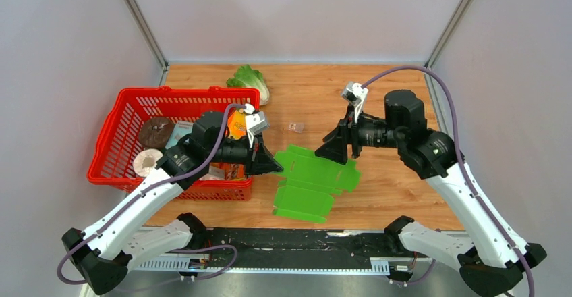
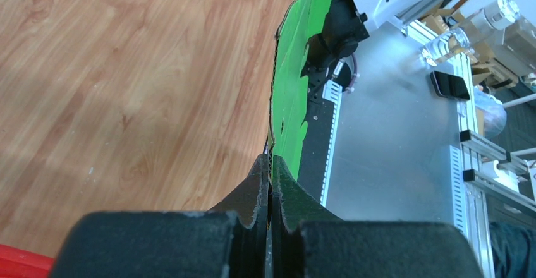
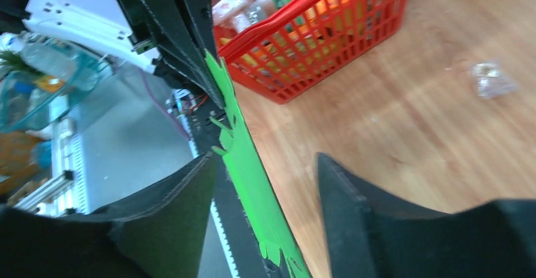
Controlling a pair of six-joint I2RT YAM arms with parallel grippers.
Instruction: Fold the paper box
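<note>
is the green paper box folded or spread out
Mostly spread: the paper box shows as an open sheet with flaps out, its edge pinched in the left gripper.

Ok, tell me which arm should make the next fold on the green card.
Right, probably. The left gripper is clamped shut on the paper box, anchoring it; the right gripper is open with the card's edge between its fingers, free to close and bend it.
</note>
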